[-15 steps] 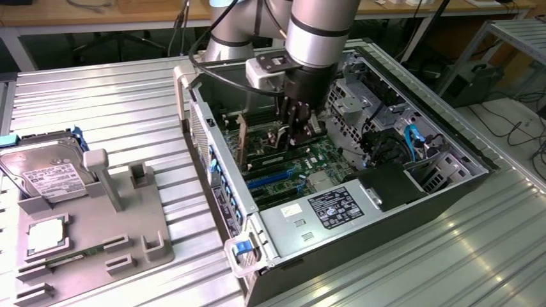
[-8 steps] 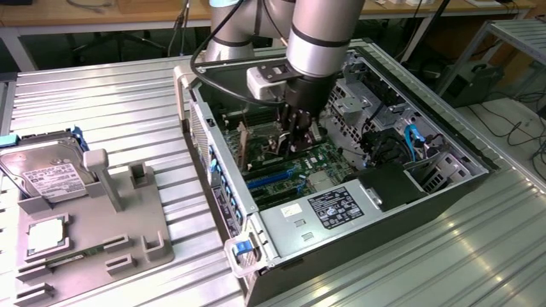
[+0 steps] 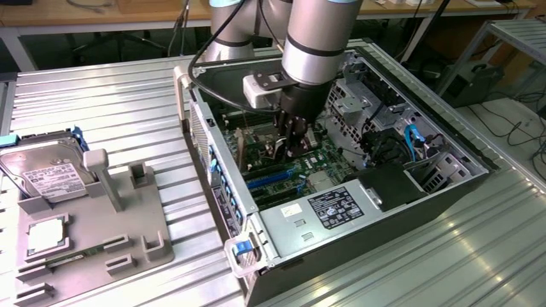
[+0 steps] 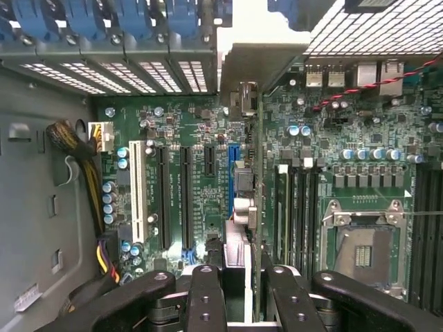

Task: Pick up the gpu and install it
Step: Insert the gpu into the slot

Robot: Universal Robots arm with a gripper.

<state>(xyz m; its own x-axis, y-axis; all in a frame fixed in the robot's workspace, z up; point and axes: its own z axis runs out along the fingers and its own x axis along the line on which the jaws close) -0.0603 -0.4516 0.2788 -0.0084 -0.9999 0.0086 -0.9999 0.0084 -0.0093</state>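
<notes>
Holder (image 3: 94, 236), exterior view's left: grey fixture on the ribbed table (image 3: 128, 109), slotted so parts stood ready for pickup. Hard drive (image 3: 47, 173) propped in one slot; processor (image 3: 47, 233) lay flat in another.

Case (image 3: 341, 211), centre to right: on its side, panel off, motherboard (image 4: 180, 194) facing up for access from above.

Gripper (image 3: 293, 144): lowered into the case, jaws closed on the gpu (image 4: 250, 180).

Gpu: held edge-on, upright, bracket toward the rear slot covers (image 4: 118, 69), apparently lined up over an expansion slot (image 4: 233, 173) beside the memory; whether seated could not be told.
</notes>
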